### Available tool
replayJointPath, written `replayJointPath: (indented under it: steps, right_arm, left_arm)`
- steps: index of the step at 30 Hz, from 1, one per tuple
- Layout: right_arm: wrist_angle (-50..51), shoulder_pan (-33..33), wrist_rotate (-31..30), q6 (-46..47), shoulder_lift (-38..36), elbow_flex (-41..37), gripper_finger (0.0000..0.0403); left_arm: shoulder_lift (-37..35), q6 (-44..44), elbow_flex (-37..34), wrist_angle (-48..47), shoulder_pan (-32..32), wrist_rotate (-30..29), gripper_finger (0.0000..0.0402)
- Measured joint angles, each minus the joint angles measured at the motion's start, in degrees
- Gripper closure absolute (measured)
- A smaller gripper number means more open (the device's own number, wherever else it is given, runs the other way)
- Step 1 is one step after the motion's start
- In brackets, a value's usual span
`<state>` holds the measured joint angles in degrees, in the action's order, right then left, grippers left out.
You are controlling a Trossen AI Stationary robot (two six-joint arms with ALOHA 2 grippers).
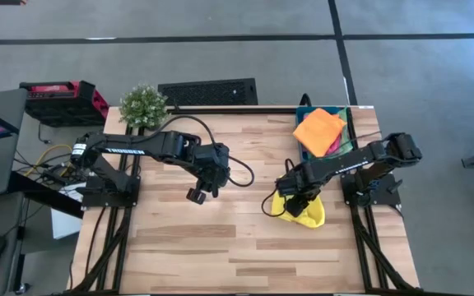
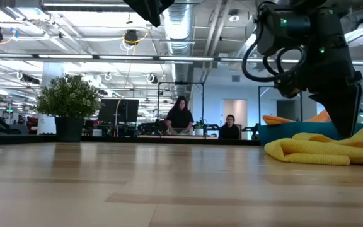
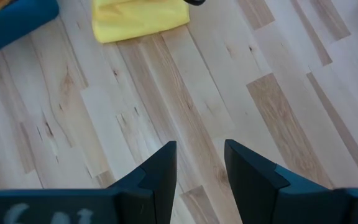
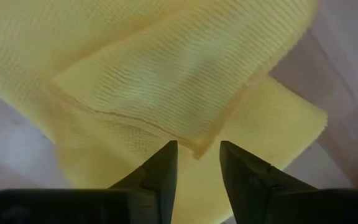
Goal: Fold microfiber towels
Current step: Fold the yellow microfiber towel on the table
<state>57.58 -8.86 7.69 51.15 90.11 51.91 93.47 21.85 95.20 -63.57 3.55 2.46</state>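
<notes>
my right claw (image 4: pixel 197 163) hangs over the crumpled yellow towel (image 1: pixel 303 212) near the table's (image 1: pixel 220 255) right edge, fingers slightly spread, a fold edge just ahead between them, nothing pinched. orange towel (image 1: pixel 318 129) tops the bin (image 1: pixel 303 146) at the far right corner. left claw (image 3: pixel 199 174), spread, hovers mid-table over bare wood.
</notes>
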Motion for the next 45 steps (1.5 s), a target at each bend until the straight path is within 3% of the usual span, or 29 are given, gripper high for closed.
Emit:
replayJointPath:
  steps: [21,36,45]
  right_arm:
    - [-1.8,-0.1,-0.4,-0.1,0.0,-0.3,0.0361]
    - [-1.9,-0.1,-0.3,-0.1,0.0,-0.4,0.0293]
    - [-6.8,-0.1,2.8,1.1,0.0,-4.3,0.0286]
  left_arm:
    - [0.0,-0.1,0.0,0.0,0.0,0.0,0.0274]
    - [0.0,0.1,0.0,-0.1,0.0,0.0,0.0274]
    - [0.0,0.8,0.0,-0.2,0.0,0.0,0.0274]
